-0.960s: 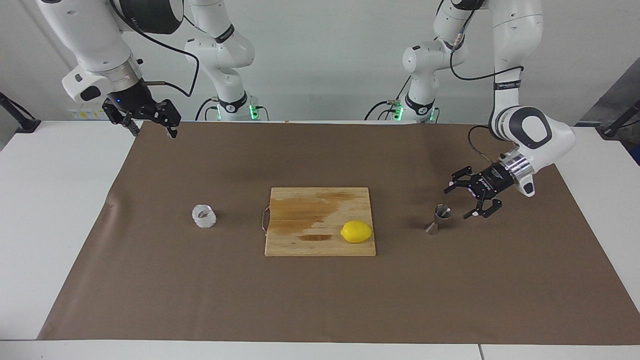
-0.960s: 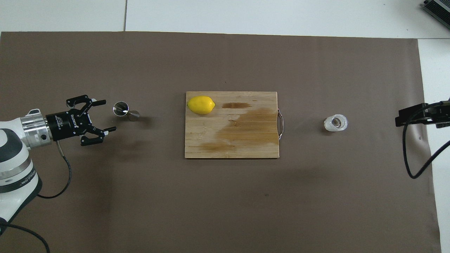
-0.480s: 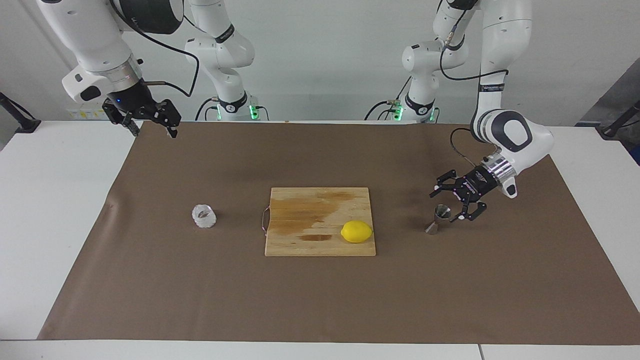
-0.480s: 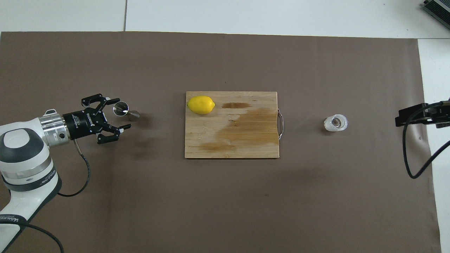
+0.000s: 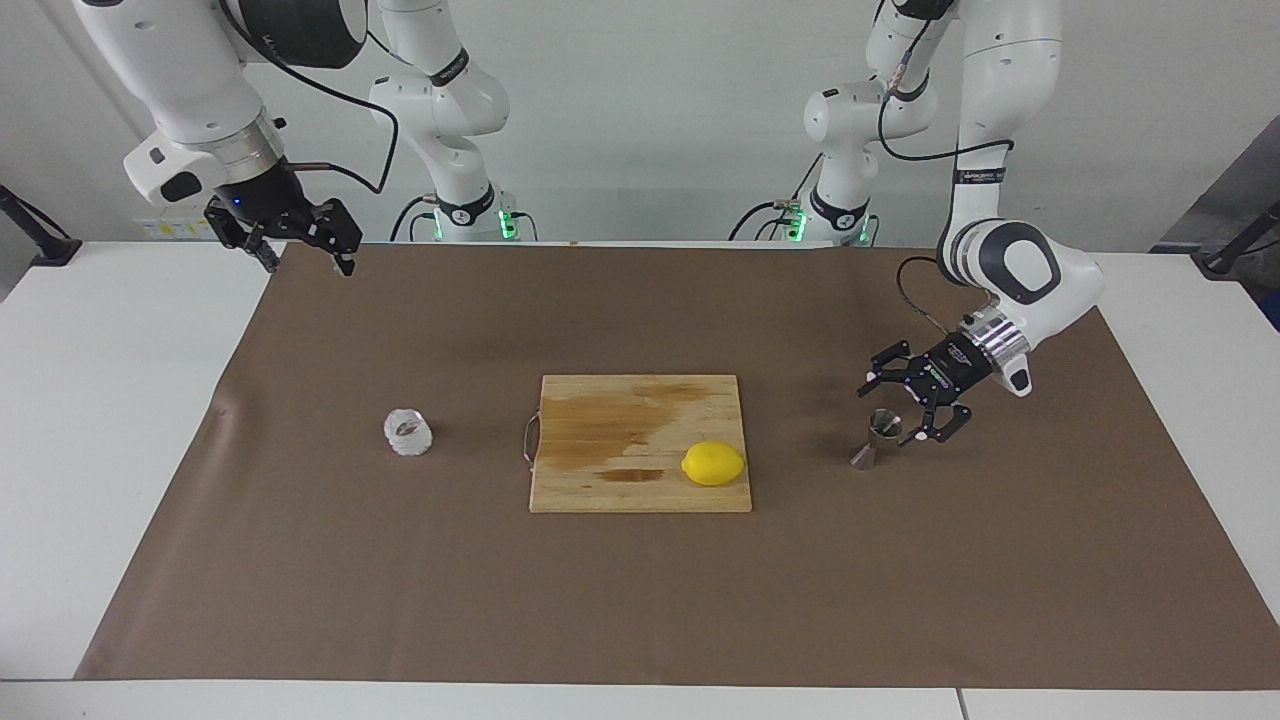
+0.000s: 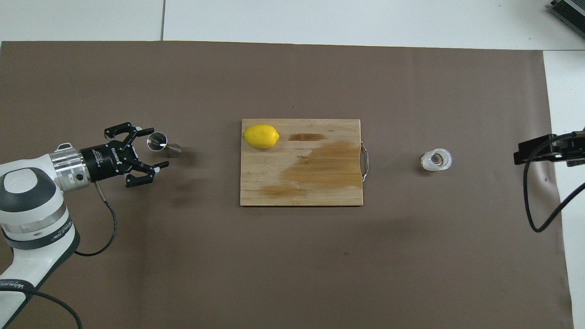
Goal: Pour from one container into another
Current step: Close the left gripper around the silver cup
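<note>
So the jigger [image 5: 877,438] is standing on the brown mat [image 5: 640,600] at centre-right of the facing view, which puts it at middle-left of the overhead one, between my left gripper [image 5: 897,405] and the cutting board [image 5: 640,443]. It's upright, long axis vertical, open cone up. From overhead it looks tipped away from the board, but I reckon that's just the camera angle.

My left jaws are spread wide, coming in sideways at about the height of the upper cone. One finger sits just past the rim, the other hangs lower in the overhead frame, so the jigger is near the mouth of the gap, not properly inside it. Not touching as far as I can tell.

What worries me: that thing is narrow at the waist and light. If I close off-centre, one finger hits first and shoves it over or skids it toward the board. Clamp on the sloped cone instead of the waist and it could squirt out.

The bumpy glass cup [image 5: 408,432] is at centre-left of the facing view, well apart from the jigger, upright too, mouth up. The board is between them, with a lemon [image 5: 713,463] on its lower-right corner in the facing view and dark wet-looking stains across the wood.

My right gripper [image 5: 295,240] is waiting up high at the upper left of the facing view, over the mat's edge, jaws apart, nowhere near the cup. So nothing's been poured yet, and that cup needs picking up.
</note>
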`<state>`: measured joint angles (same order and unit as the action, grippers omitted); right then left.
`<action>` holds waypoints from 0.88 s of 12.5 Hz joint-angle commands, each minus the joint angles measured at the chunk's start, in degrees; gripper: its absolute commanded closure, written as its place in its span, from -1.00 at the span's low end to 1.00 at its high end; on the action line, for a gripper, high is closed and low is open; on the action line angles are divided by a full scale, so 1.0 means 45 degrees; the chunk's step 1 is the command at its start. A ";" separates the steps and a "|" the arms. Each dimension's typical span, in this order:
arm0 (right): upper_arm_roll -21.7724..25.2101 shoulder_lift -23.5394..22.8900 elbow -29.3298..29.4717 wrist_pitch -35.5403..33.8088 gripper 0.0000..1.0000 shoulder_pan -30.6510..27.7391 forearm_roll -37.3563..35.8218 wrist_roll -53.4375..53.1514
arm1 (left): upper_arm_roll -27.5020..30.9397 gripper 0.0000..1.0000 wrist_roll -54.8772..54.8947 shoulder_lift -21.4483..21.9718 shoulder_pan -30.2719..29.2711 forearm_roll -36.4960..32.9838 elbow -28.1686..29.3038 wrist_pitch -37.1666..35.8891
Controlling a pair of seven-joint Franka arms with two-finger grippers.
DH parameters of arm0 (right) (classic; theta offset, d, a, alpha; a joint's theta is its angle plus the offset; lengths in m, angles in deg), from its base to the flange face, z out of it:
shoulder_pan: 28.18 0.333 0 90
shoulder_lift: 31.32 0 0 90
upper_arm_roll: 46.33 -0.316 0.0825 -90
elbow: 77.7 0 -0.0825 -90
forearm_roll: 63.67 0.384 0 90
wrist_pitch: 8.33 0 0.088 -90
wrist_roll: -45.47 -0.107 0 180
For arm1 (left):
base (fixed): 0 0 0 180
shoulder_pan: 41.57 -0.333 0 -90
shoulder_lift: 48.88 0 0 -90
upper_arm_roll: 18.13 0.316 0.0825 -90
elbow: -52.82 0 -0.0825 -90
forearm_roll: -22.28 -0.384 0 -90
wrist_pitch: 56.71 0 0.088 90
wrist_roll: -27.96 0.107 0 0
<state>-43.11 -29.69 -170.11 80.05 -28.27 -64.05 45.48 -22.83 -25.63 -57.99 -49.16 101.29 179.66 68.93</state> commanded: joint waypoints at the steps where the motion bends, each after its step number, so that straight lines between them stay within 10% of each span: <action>1: -0.0128 0.0126 0.0008 -0.0207 -1.00 -0.0136 -0.0129 -0.0100 | 0.0049 -1.00 -0.0084 0.0268 0.0008 0.0274 0.0328 0.0207; 11: -0.0128 0.0126 -0.0012 -0.0207 -1.00 -0.0136 -0.0129 -0.0100 | 0.0049 -0.87 -0.0064 0.0171 0.0260 0.0606 0.0347 0.0772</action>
<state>-43.11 -29.69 -170.11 80.05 -28.27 -64.05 45.48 -22.90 -25.63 -58.00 -49.23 102.50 179.93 70.56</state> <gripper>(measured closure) 0.000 0.026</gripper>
